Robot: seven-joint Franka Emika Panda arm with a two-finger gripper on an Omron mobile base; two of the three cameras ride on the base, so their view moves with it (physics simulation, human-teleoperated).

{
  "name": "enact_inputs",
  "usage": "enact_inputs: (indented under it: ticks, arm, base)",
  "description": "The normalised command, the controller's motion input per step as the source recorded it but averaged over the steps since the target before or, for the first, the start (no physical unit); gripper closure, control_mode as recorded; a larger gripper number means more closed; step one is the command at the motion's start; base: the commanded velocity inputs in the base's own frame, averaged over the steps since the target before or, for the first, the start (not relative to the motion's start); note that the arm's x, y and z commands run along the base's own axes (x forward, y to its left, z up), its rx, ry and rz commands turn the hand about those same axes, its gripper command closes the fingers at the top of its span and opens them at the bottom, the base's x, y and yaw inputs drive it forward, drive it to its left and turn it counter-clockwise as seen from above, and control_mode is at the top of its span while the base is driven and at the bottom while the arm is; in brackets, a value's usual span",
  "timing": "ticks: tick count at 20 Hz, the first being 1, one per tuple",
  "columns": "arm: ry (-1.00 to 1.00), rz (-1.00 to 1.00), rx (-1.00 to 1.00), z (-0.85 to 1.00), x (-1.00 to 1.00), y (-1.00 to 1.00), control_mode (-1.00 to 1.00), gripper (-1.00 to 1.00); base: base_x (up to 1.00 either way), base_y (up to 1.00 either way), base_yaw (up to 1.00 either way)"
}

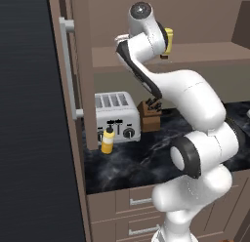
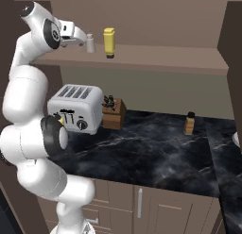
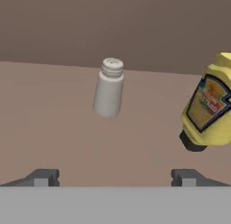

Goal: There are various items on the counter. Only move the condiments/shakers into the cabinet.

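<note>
On the cabinet's shelf (image 2: 156, 57) stand a pale grey shaker (image 3: 108, 87) (image 2: 90, 43) and, to its right, a yellow labelled bottle (image 3: 207, 108) (image 2: 109, 42) (image 1: 168, 41) resting on its dark cap. My gripper (image 3: 115, 178) (image 2: 81, 39) is open just short of the shaker, with nothing between its fingertips (image 3: 43, 177). A yellow squeeze bottle (image 1: 107, 140) with a dark tip stands on the black counter (image 1: 146, 163) in front of the toaster. A small amber-yellow bottle (image 2: 189, 123) with a dark cap stands far right on the counter.
The silver toaster (image 1: 116, 116) (image 2: 78, 108) and brown knife block (image 1: 150, 114) (image 2: 113, 111) sit against the back wall. The cabinet door (image 1: 73, 65) hangs open at the left with its long silver handle (image 1: 68, 65). Brown drawers (image 1: 141, 202) run below the counter.
</note>
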Motion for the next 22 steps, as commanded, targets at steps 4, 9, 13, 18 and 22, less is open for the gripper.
enact_inputs:
  ticks: [4,9,13,18,22]
  arm:
    - [-0.11,-0.06,0.00,-0.55,-1.00,0.00,-1.00,-1.00]
    - [-0.01,-0.07,0.00,-0.88,-1.00,0.00,-1.00,-1.00]
    - [0.00,-0.02,0.00,-0.97,-1.00,0.00,-1.00,-1.00]
    - [0.10,0.01,0.02,-1.00,-0.89,-0.07,-1.00,-1.00]
    - [0.14,0.21,0.16,-0.77,-0.01,-0.11,-1.00,-1.00]
  base:
    - [0.00,0.00,0.00]
    - [0.00,0.00,0.00]
    - [0.00,0.00,0.00]
    - [0.00,0.00,0.00]
    - [0.00,0.00,0.00]
